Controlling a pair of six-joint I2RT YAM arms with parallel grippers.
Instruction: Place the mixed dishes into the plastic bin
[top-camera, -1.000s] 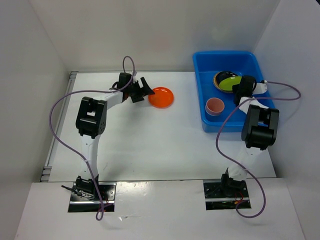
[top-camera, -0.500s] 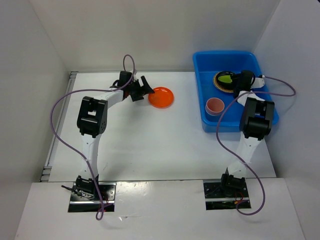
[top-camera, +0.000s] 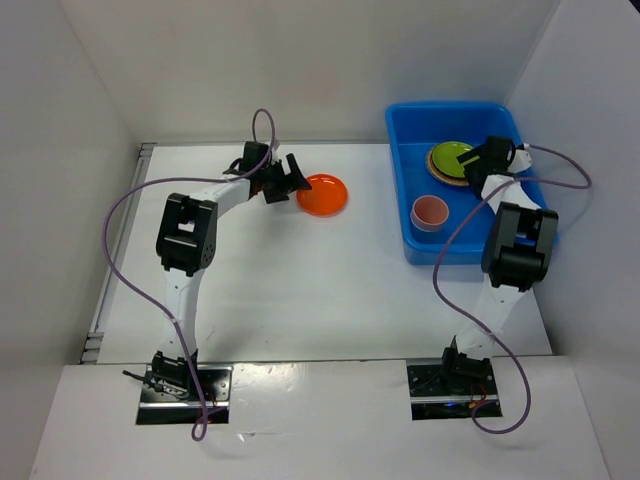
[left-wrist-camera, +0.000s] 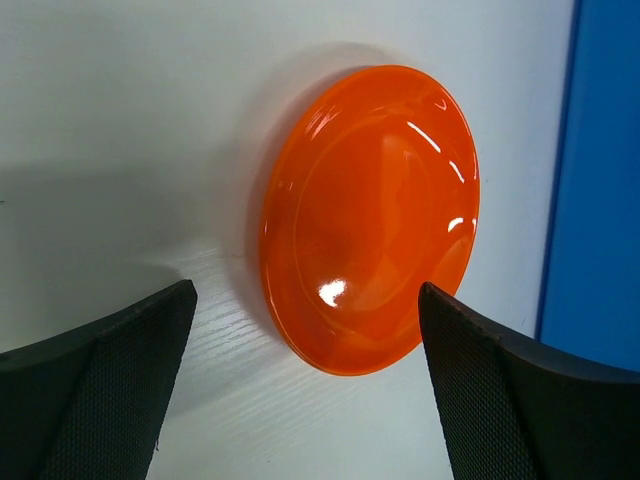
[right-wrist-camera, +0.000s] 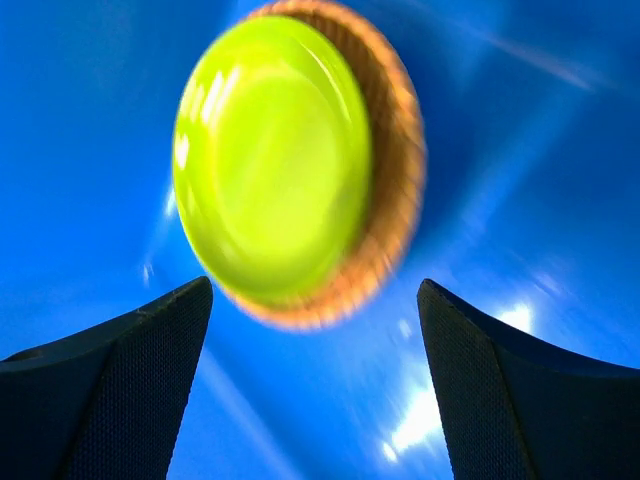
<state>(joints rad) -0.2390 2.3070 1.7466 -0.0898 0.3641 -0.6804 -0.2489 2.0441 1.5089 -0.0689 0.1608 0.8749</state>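
- Plates: two are counted. One orange plate lies just ahead of the left gripper, and one lime green plate lies just ahead of the right gripper.
- One woven tray is seen, directly under the lime green plate.
- One pink cup is noted, near the right gripper.
- One blue bin is recorded, beneath the right gripper.
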